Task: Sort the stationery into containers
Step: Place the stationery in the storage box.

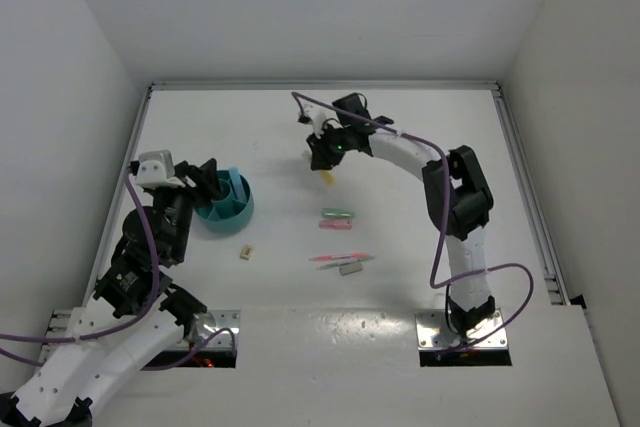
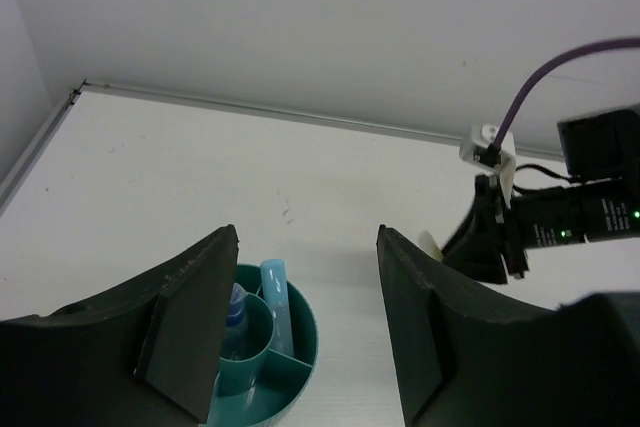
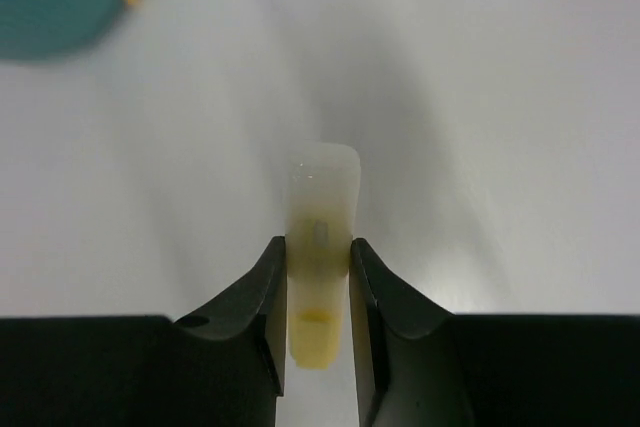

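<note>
The right hand (image 1: 325, 155), at the upper centre of the overhead view, is clenched on a pale yellow stick (image 1: 327, 178). In the right wrist view its two fingers (image 3: 262, 292) press the stick's sides and the rounded end juts out beyond them. That end is clear of the white surface (image 1: 200, 122). The teal organiser (image 1: 228, 209) sits at centre left, well apart from the held stick. The left hand (image 1: 207, 180) hangs at its left rim with fingers spread and nothing between them. In the left wrist view a light-blue stick (image 2: 275, 302) stands upright in one of the organiser's compartments, with a blue-capped piece (image 2: 236, 305) in the one beside it. Below and to the right of the held stick a green piece (image 1: 337, 214) and a pink piece (image 1: 337, 225) lie just beside each other. Lower still lies a thin red pen (image 1: 340, 258) with a small grey item (image 1: 350, 269) against it. A beige eraser (image 1: 245, 251) lies alone, near the organiser's lower right. A purple cable (image 1: 345, 115) loops over the right arm.
</note>
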You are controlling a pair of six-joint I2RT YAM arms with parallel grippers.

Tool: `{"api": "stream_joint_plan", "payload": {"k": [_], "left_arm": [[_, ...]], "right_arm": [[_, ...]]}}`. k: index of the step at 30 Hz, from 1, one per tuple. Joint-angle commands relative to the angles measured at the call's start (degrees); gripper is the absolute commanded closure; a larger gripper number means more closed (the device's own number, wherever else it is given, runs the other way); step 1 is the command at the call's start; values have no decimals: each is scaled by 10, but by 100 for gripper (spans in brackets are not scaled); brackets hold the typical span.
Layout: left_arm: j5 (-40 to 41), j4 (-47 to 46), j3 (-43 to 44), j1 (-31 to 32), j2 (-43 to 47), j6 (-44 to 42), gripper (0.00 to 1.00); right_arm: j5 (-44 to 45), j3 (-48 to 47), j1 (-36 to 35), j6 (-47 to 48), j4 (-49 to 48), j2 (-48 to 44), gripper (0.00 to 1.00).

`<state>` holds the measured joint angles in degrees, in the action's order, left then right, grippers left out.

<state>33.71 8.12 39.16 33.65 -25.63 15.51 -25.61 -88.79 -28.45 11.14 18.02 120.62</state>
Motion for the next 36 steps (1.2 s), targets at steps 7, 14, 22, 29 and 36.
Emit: {"api": "stream_joint_plan", "payload": {"k": [7,14,22,29,36], "left_arm": [[35,1,15,-5,0,-5,37],[29,1,15,-5,0,-5,37],[28,1,15,-5,5,-5,37],[28,1,15,-5,10,-5,37],[34,1,15,-5,10,-5,37]], "right_arm": [[-289,-78,-49,-141,-454,65,100],[-414,-164,-86,-165,-498,117,100],[-478,-165,-110,-187,-526,123,100],[-485,-194,-122,-168,-521,158,100],[-502,-219,-128,-157,-527,187,100]]}}
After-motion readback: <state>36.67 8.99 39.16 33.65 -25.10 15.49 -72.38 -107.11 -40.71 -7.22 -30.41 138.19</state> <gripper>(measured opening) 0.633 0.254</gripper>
